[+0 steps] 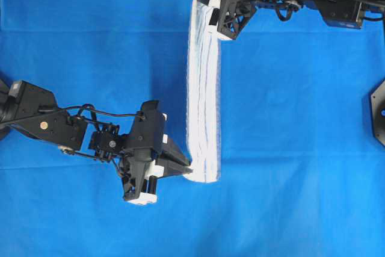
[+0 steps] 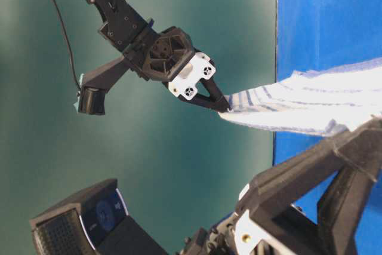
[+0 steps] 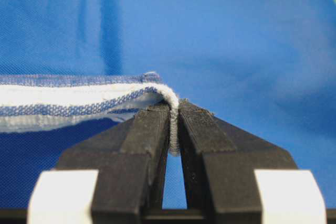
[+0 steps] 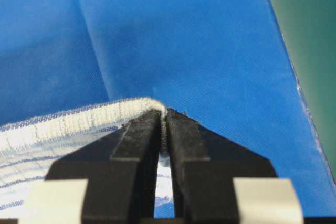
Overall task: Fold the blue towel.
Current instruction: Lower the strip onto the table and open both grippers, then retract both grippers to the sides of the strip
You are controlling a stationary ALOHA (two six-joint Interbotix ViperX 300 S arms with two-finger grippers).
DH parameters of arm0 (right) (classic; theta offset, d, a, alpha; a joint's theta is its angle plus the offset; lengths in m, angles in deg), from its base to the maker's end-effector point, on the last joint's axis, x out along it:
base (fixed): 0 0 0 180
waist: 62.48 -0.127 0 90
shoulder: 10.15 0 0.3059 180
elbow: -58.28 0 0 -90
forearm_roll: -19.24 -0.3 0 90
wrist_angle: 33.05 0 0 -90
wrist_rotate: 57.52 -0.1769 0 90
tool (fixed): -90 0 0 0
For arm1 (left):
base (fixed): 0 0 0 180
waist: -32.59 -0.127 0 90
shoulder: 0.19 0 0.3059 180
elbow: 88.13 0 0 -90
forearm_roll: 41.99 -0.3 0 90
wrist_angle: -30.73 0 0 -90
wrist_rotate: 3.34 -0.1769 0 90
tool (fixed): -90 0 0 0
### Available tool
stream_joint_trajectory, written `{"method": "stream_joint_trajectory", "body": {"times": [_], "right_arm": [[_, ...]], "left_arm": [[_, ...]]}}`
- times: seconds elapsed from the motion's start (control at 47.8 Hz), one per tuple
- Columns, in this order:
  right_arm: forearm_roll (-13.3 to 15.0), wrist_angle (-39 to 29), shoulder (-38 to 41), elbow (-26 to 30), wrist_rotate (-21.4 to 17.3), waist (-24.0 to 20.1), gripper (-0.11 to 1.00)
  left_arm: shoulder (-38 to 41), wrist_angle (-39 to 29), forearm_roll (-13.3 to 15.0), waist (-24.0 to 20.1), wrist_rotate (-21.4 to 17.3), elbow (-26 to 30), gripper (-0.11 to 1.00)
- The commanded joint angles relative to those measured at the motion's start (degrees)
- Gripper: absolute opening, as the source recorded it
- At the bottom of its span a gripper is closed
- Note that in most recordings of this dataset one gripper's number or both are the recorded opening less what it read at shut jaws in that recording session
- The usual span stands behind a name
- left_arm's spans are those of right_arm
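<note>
**Both pincers pinching one end each of the striped towel**

My left pincer (image 1: 187,171) is pressed together on a corner of the blue-striped white towel (image 1: 203,94), and my right pincer (image 1: 210,5) is pressed together on the far end of the same cloth. I judge the reason for this double hold to be plain: with one end in each pincer I can keep the cloth stretched in a straight band between my two tips, so the hems stay lined up and the fold comes out even. The towel lies between my pincers as a long narrow strip, over the blue table covering (image 1: 301,148), one end at each set of tips

From overhead I see the whole strip and how it runs straight from one pincer to the other, but not how firmly I grip. My left wrist camera supplies that: the towel's edge (image 3: 174,124) is squeezed in the narrow slit between my fingers (image 3: 149,140), the rest trailing off to one side of them. My right wrist view shows the same, a thin hem (image 4: 164,124) caught between the tips. The table-level view adds what none of these give: the end in my right pincer (image 2: 224,107) is lifted clear of the covering, the cloth sagging away from the tips
</note>
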Motion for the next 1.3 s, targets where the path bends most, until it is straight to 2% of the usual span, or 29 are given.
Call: {"method": "stream_joint_trajectory", "body": {"times": [0.0,0.084,0.168,0.209,0.314,0.377,0.565,0.796,1.047,1.173,1.277], "right_arm": [[0.2,0.2,-0.9,1.2,0.3,-0.1,0.06],[0.2,0.0,-0.9,1.1,1.0,-0.3,0.07],[0.3,0.0,-1.1,1.1,1.8,-0.4,0.09],[0.2,0.0,-1.4,1.1,2.1,-0.5,0.17],[0.2,0.0,-2.7,0.9,2.6,-0.5,0.5],[0.2,0.0,-4.1,0.4,2.7,-0.5,0.59],[0.1,0.3,-9.2,-3.3,2.5,-1.0,0.49],[-0.4,3.3,-18.2,-12.0,1.4,-3.6,0.49],[-3.4,10.0,-28.5,-20.9,-1.7,-9.6,0.49],[-3.7,11.9,-32.6,-24.2,-4.4,-13.8,0.49],[-4.0,13.0,-34.5,-26.3,-6.3,-16.3,0.49]], "left_arm": [[-1.2,0.4,0.0,-0.1,-0.1,0.6,0.03],[-1.2,0.4,0.0,-0.1,0.2,0.5,0.1],[-1.4,-0.1,0.0,-0.1,0.3,0.4,0.27],[-1.5,-0.6,0.0,-0.1,0.3,0.4,0.35],[-2.6,-3.5,0.0,-0.1,0.4,0.4,0.51],[-3.8,-6.1,0.0,-0.1,0.4,0.3,0.58],[-9.8,-13.7,-0.3,-0.1,-0.4,-1.6,0.59],[-18.3,-14.3,-0.4,-1.1,-0.9,-7.0,0.59],[-26.2,-9.3,-0.4,-4.0,-0.9,-13.4,0.59],[-30.8,-5.0,-0.4,-6.2,-1.1,-17.1,0.59],[-35.1,-3.8,-0.4,-8.0,-3.1,-20.0,0.59]]}}
